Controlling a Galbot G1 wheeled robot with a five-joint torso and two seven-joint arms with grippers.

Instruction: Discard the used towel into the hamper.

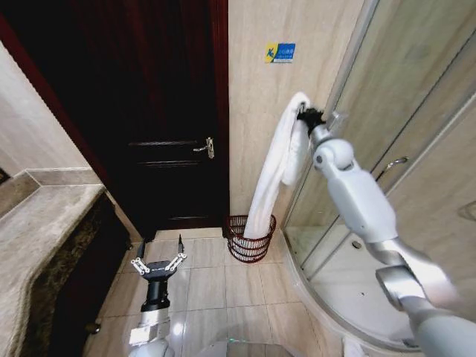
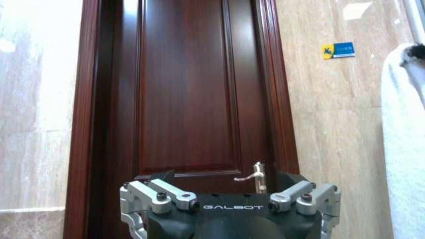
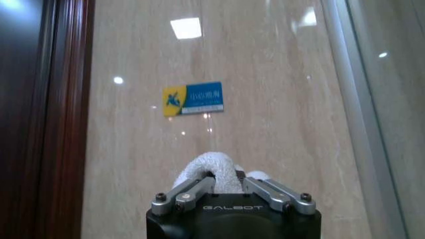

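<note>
Your right gripper is clamped on the towel, held high above the hamper, its tail already dipping inside. Your left gripper, jaws spread wide, idles left of the hamper. Release off-centre and the towel could drape over the rim. Your right wrist view shows the pinch itself; the head view shows the hamper.

light: bright indoor | glare: ceiling lamps mirrored on glossy beige tiled wall | dark wooden door underexposed (head view) | edges: fisheye bending
</note>
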